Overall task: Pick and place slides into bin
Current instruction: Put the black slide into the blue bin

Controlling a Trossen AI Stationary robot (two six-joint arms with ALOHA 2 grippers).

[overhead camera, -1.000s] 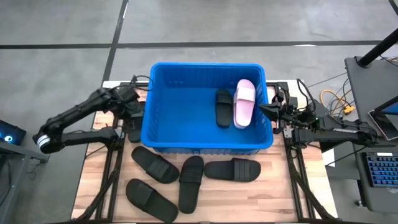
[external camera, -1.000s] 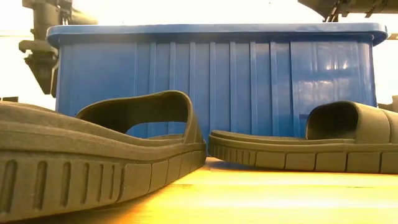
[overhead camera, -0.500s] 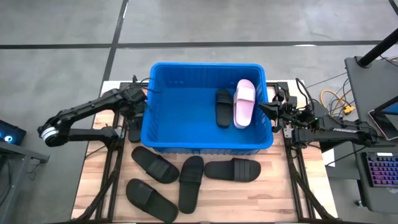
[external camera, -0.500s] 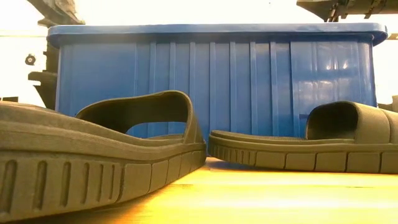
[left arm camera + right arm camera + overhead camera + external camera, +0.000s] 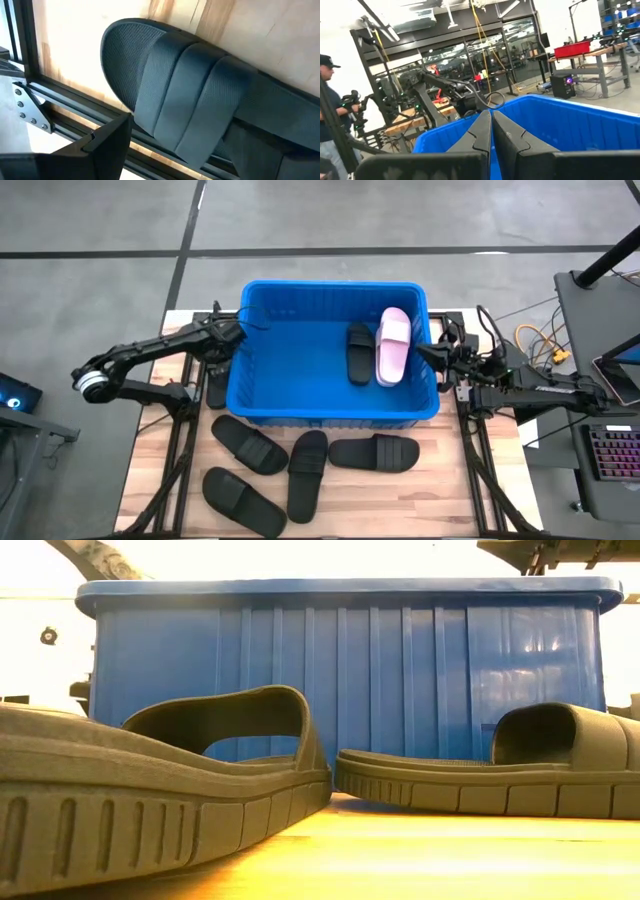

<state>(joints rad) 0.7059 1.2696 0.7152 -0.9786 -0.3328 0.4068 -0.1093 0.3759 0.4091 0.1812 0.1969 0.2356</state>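
The blue bin (image 5: 330,416) stands at mid-table and holds one black slide (image 5: 359,352) and the pale pink slide (image 5: 393,345). Several black slides (image 5: 307,473) lie flat on their soles on the table in front of it. Another black slide (image 5: 215,387) lies left of the bin and fills the left wrist view (image 5: 190,100). My left gripper (image 5: 236,335) is open and empty, above that slide, at the bin's left wall. My right gripper (image 5: 420,352) is shut and empty at the bin's right rim, also seen in the right wrist view (image 5: 490,131).
The table's metal frame rails (image 5: 65,100) run beside the left slide. Cables and equipment (image 5: 540,355) sit right of the table. In the right wrist view a person (image 5: 330,100) stands in the room beyond. Bare wood (image 5: 430,500) shows at the front right.
My left gripper has gone down and toward the table's right, beside the bin's left wall. It has left the low view. The slides and the bin have stayed where they were.
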